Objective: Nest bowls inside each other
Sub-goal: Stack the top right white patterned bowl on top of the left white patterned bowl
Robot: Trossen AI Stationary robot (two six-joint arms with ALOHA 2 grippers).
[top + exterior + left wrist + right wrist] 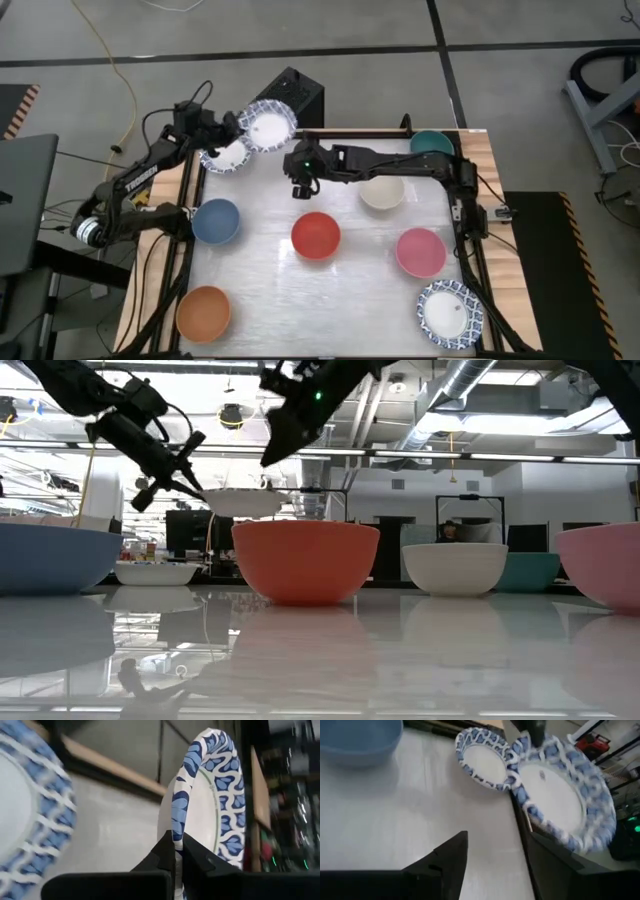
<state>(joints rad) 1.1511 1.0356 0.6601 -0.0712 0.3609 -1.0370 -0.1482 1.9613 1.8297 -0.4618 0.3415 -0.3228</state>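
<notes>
left gripper [232, 128] pinches rim of raised patterned bowl [270, 124], above second patterned bowl [226, 156] at far-left corner | right gripper [301, 187] wide, empty, nearby | risk: thin edge-grip, tilted bowl may slip or land askew

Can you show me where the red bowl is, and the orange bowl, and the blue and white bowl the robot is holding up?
Plain red round bowl [316, 236], high view, on its inside.
Plain orange round bowl [204, 312], high view, on its inside.
Blue-and-white patterned bowl held by the left gripper [232, 131]: [270, 126], high view, on its white inside.
</notes>
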